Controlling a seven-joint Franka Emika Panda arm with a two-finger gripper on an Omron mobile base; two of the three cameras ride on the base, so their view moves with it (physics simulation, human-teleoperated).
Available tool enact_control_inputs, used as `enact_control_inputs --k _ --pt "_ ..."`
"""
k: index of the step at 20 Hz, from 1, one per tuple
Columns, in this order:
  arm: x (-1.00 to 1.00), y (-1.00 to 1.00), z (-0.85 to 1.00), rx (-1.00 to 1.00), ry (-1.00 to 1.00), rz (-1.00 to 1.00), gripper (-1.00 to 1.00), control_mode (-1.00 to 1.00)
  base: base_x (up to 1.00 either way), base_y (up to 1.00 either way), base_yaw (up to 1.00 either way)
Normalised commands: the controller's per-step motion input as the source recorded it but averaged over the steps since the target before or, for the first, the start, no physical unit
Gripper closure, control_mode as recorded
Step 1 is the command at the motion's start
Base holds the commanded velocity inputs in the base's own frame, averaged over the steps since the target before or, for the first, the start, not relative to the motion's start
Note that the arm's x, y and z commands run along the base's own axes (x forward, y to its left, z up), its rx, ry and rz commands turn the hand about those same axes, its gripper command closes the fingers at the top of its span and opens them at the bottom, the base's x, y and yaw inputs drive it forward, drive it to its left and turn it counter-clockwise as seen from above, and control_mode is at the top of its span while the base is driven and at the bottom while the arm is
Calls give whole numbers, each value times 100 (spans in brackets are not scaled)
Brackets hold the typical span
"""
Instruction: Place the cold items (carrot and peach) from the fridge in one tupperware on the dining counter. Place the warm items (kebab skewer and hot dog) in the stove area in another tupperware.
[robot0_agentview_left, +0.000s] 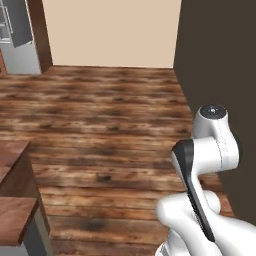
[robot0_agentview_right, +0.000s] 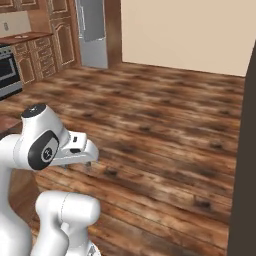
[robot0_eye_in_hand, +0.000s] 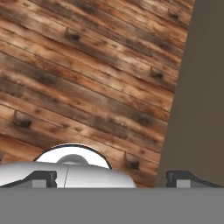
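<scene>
Hand view — the tool (robot0_eye_in_hand: 111, 178) stands spread wide, pinching nothing, above the plank floor (robot0_eye_in_hand: 87, 78) beside a dark wall (robot0_eye_in_hand: 201, 96).

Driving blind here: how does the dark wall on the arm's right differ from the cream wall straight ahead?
The dark wall is flat dark brown and runs close alongside the arm; the cream wall is pale and stands far across the wooden floor. The dark wall reaches the right base view's near right edge, while the cream wall meets a grey fridge at its left. Both are plain and bare.
</scene>
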Motion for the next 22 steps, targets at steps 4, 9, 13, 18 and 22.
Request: enact_control_inputs --k 4,9,13,18,22 --pt "0 0 0 0 0 0 -100 100 100 -25 35" --pt "0 0 0 0 0 0 -100 100 100 -26 36" --pt "0 0 0 0 0 0 -100 100 100 -28 34" --pt "0 0 0 0 0 0 -100 100 100 -27 32" --pt "0 0 0 0 0 0 -100 100 100 -23 34"
